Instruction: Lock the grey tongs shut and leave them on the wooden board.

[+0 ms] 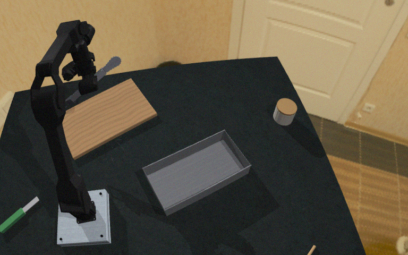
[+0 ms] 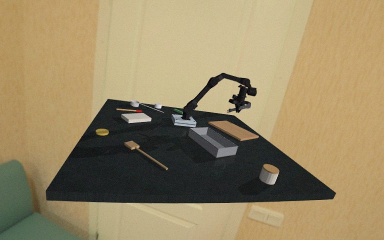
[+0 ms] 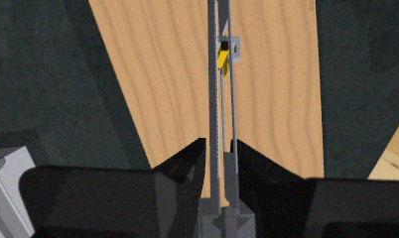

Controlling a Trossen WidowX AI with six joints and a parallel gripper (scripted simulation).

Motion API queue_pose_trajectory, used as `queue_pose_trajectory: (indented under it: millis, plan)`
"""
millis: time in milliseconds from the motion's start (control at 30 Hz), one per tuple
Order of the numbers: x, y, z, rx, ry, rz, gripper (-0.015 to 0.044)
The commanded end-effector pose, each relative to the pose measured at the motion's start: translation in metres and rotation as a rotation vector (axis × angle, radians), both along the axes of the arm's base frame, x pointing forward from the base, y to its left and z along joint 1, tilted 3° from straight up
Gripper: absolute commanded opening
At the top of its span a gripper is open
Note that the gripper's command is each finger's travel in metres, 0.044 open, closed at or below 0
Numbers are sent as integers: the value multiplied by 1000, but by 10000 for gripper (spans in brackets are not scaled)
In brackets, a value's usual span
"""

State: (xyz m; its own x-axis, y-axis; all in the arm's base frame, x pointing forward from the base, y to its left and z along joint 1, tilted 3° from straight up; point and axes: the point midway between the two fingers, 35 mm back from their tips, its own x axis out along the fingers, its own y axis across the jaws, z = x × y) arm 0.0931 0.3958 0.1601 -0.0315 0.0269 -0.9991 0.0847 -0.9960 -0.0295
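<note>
"Since you have the wrist view, how wide is the gripper (image 1: 88, 87) (image 2: 238, 109) (image 3: 217, 146)?"

"Only a little apart, pinching the grey tongs (image 1: 113, 62) (image 2: 232, 110) (image 3: 214, 99) between its fingers. Their two long arms run close together, with a narrow gap and a yellow piece (image 3: 222, 57) between them. I can't tell whether the lock has caught."

"So they're off the tin?"

"Yes, held in the air, with the wooden board (image 1: 111, 117) (image 2: 232, 130) (image 3: 276, 99) behind them in my view. From outside they hang above the table, apart from the board. The roasting tin (image 1: 207, 195) (image 2: 226, 151) stands beside it, with nothing lying across it."

"And the surface?"

"A dark table (image 1: 200, 94) (image 2: 188, 184) (image 3: 28, 74). A white canister (image 1: 283, 117) (image 2: 268, 176) with a wood-coloured top stands upright near one edge; a green-handled tool (image 1: 11, 220) (image 2: 178, 111) lies near the arm's pale base plate (image 1: 73, 237) (image 2: 185, 124). There's a white block (image 2: 136, 118) and a yellow disc (image 2: 101, 132) too."

"The room?"

"Tan walls (image 1: 184, 25) (image 2: 351, 104), a cream door (image 1: 307, 57) (image 2: 188, 44) and a green seat (image 2: 3, 190)."
</note>
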Motion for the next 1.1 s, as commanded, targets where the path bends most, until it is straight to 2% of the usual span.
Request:
queue_pose_trajectory:
  millis: [0,1067]
  plan:
    - [0,1,1,8,9,5,-150]
    - [-1,9,-49,8,9,5,-150]
